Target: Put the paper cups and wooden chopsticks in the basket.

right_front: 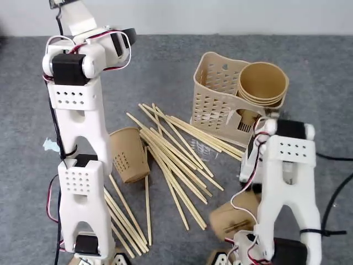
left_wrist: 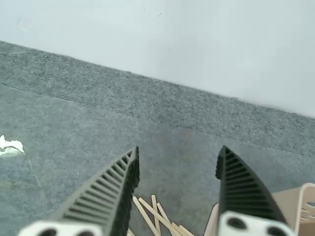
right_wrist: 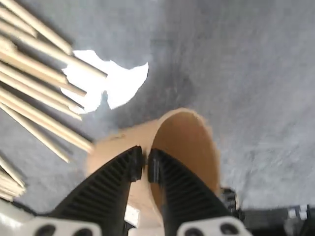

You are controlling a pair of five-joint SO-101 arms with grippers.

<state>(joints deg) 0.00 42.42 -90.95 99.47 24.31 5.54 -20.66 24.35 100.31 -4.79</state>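
A tan slotted basket (right_front: pixel 216 96) stands at the back right with a stack of paper cups (right_front: pixel 263 83) in its right end. Several wooden chopsticks (right_front: pixel 174 152) lie fanned across the middle of the table, with more (right_front: pixel 124 218) beside the left arm. One paper cup (right_front: pixel 128 154) lies on its side left of them. Another paper cup (right_front: pixel 234 218) lies by the right arm; my right gripper (right_wrist: pixel 145 160) is shut on its rim (right_wrist: pixel 184 142), one finger inside. My left gripper (left_wrist: pixel 178 152) hangs high and open, holding nothing, above chopstick ends (left_wrist: pixel 152 211).
A white paper scrap (right_wrist: pixel 115 81) lies under chopsticks (right_wrist: pixel 34 69) near the held cup. Another scrap (right_front: pixel 51 145) sits left of the left arm. The grey table ends at a white wall (left_wrist: pixel 197 44) behind. A corner of the basket (left_wrist: pixel 300 206) is in the left wrist view.
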